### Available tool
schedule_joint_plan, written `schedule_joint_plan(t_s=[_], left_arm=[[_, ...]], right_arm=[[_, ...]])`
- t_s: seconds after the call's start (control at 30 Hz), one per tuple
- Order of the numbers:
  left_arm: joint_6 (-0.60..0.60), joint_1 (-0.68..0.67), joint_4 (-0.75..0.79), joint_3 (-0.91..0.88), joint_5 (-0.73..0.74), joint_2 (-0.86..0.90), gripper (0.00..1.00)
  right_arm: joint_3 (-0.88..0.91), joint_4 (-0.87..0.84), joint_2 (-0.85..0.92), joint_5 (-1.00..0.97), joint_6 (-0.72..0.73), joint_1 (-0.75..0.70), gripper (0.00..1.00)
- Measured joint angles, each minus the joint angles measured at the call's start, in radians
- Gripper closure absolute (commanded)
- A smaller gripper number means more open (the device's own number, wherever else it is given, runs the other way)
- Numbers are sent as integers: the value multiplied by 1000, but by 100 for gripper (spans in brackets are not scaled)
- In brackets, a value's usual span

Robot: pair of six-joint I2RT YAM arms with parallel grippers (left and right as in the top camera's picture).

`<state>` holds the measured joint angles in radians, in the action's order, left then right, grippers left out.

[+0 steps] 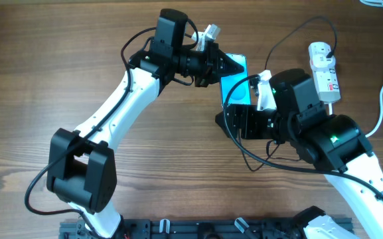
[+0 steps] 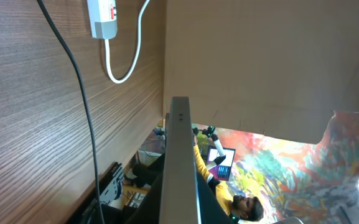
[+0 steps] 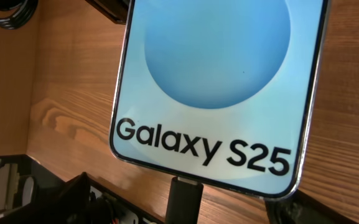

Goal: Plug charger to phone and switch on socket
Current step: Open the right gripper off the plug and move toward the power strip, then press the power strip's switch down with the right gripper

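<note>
Teal phone (image 1: 233, 89) clamped in left hand (image 1: 226, 64); charger (image 3: 184, 198) touching its lower edge.

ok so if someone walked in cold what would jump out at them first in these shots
The phone fills the right wrist view, its blue screen reading Galaxy S25, with the charger tip right at its lower edge. From overhead, both arms meet over it near the middle of the wooden table, and the white socket lies off at the top right.
</note>
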<state>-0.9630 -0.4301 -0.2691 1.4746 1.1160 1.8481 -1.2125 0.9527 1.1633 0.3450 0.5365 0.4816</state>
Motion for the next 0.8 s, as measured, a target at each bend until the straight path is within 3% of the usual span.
schedule_joint_plan(t_s=[0.17,0.3,0.33,0.4,0.47,0.57,0.6,0.63,0.7,0.8], left_arm=[[16,16,1,0,0,0,96],[115,83,0,0,-1,0,96],[131,101,0,0,-1,0,96],[159,139,-18,0,-13,0,96],[191,168,-69,0,-56,-1,96],[246,187,-197,0,-167,-1,96],[262,187,-209,0,-188,-1,96],[269,187,-214,0,-200,-1,96],[292,186,-222,0,-227,-1,96],[308,186,-221,0,-242,-1,96]], right_arm=[[-3,-35,0,-3,-3,-12,10],[-82,16,2,-3,-37,-73,21],[-116,53,6,-3,-46,-95,29],[-217,127,31,-6,-81,-160,54],[-364,222,87,-7,-147,-251,92],[-521,267,163,-32,-222,-398,86],[-543,266,182,-39,-241,-443,79],[-559,262,208,-53,-265,-500,65],[-571,259,275,-74,-311,-602,29],[-571,248,438,-103,-373,-728,21]])
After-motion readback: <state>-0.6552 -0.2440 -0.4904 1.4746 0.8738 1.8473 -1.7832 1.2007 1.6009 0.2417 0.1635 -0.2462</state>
